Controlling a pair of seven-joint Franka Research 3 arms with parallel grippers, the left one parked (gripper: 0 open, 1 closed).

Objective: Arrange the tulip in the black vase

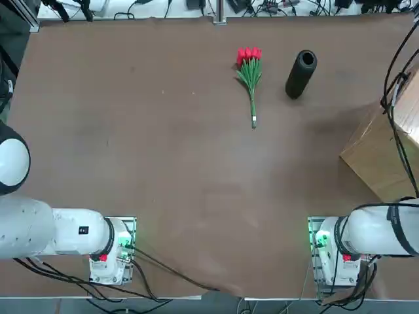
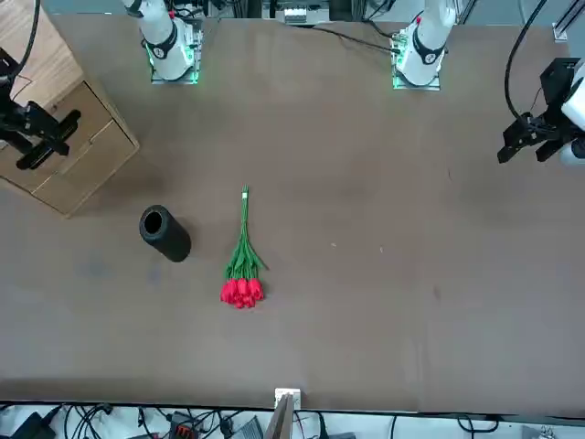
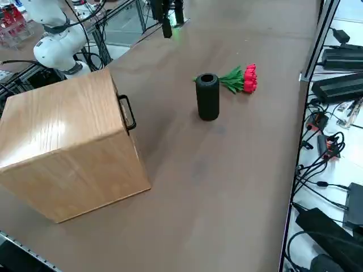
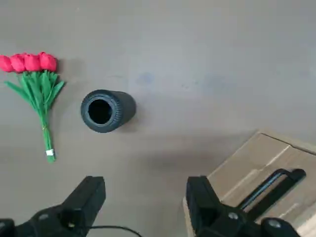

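The tulip (image 1: 249, 72) lies flat on the brown table, red blooms toward the far edge and stem end toward the robot; it also shows in the front view (image 2: 242, 265) and the right wrist view (image 4: 37, 84). The black vase (image 1: 300, 74) stands upright just to its right, mouth open upward (image 4: 100, 111), a short gap apart from the tulip (image 3: 241, 79). My right gripper (image 4: 145, 197) hangs open and empty, high above the near right of the table, over the edge of a wooden box (image 2: 44, 137), well short of vase and tulip.
A wooden drawer box (image 3: 62, 147) with a black handle (image 4: 271, 182) sits at the table's right side, under the gripper. Cables and power supplies line the far edge (image 3: 334, 90). The parked left arm (image 1: 39, 229) stays at the near left.
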